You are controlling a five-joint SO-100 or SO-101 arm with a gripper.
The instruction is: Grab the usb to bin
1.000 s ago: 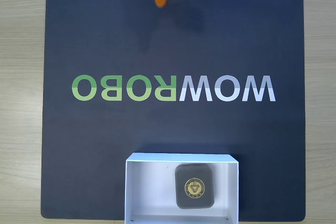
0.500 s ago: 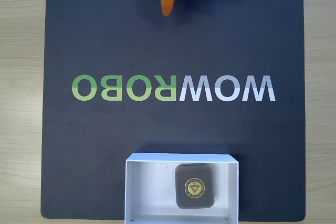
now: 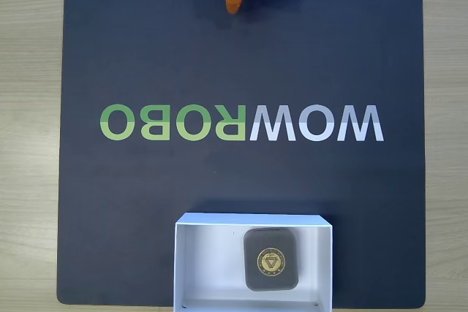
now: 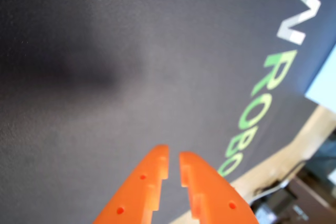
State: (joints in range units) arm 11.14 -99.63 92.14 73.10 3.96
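hovering end effector point(image 4: 174, 162), fingers nearly together

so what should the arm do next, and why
Probably nothing more than easing back to rest. The usb already lies inside the white bin at the bottom of the fixed view, while the gripper sits far off at the mat's top edge, its orange fingers nearly closed on nothing in the wrist view.
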